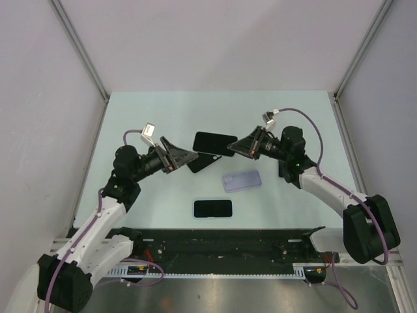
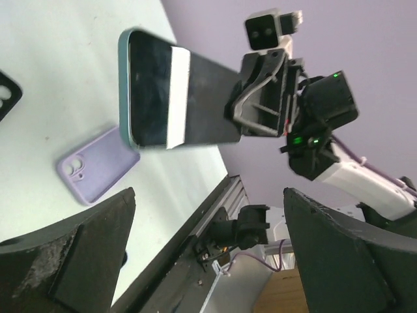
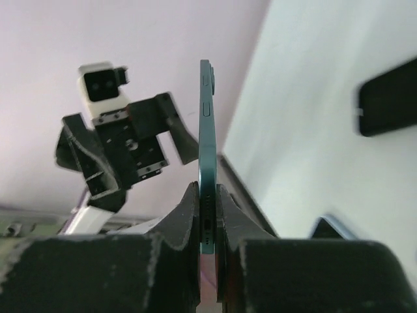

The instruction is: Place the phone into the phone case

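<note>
A teal-edged phone (image 1: 212,141) with a black screen is held above the table, clamped at one end by my right gripper (image 1: 234,147). In the right wrist view the phone (image 3: 207,130) stands edge-on between the shut fingers (image 3: 186,215). My left gripper (image 1: 186,158) is open and empty, just left of the phone and facing it. The left wrist view shows the phone (image 2: 172,98) ahead, beyond the spread fingers (image 2: 65,261). A lavender phone case (image 1: 242,180) lies open side up on the table below the right gripper, and also shows in the left wrist view (image 2: 98,166).
A black case-like piece (image 1: 203,163) lies on the table under the held phone. A second black phone (image 1: 213,208) lies flat near the front rail (image 1: 221,244). Grey walls enclose the table on three sides.
</note>
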